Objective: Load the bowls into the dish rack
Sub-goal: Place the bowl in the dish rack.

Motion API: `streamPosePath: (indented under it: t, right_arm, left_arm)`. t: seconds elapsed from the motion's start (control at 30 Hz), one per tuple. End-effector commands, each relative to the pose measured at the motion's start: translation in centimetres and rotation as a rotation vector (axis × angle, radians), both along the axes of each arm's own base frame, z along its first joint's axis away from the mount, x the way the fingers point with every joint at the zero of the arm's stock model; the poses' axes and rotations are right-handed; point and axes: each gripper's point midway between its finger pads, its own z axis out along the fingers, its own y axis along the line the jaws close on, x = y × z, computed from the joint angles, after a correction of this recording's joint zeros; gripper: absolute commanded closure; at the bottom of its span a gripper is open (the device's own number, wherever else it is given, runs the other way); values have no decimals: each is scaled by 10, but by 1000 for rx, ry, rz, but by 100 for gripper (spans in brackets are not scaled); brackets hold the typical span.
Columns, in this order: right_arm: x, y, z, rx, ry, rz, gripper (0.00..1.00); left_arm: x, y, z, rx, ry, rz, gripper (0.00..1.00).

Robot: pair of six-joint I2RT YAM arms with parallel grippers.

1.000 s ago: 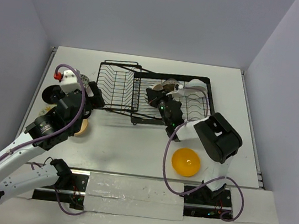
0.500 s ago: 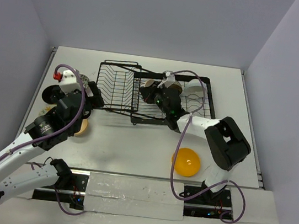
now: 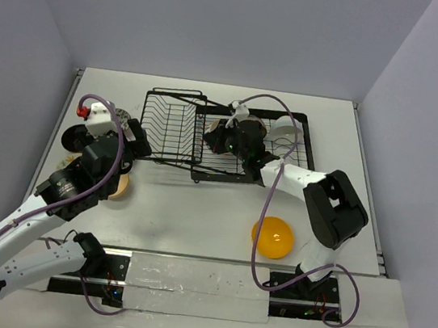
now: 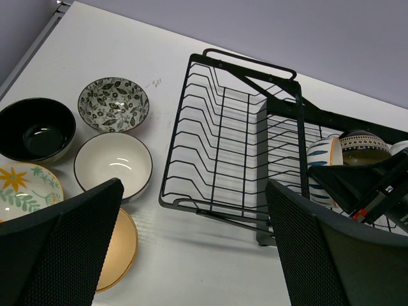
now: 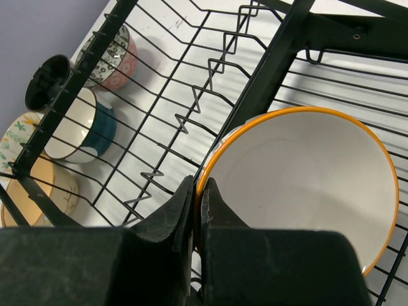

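Placement was under way, by my reading. Inside the basket section of the large black wire dish rack (image 3: 171,125), the right gripper (image 5: 196,191) was clamped shut on the rim of a round bowl (image 5: 299,172), glossy white with a thin orange edge. Next it likely needed settling, then release. The left gripper (image 4: 191,191) hung wide open and empty by the rack's left end.

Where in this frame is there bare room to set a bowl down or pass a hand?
Free: the table strip between the dish rack's near edge, the left arm and the yellow bowl; also the rack's slotted section. Crowded: the bowl cluster at the table's left edge, and the basket section, where the right gripper pinches an orange-rimmed bowl.
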Motion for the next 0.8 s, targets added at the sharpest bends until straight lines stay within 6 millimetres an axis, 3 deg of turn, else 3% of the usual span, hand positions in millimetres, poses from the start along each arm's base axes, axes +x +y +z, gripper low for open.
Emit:
streamPosePath:
  t: [0.0,0.77]
  right_arm:
    - [2,13,38,36,-89,84,100]
    - [-3,-13,-6,-111,-13,156,100]
  left_arm:
    - [1,2,6,9,-22,6,1]
    - [3,1,2,28,-10,12,1]
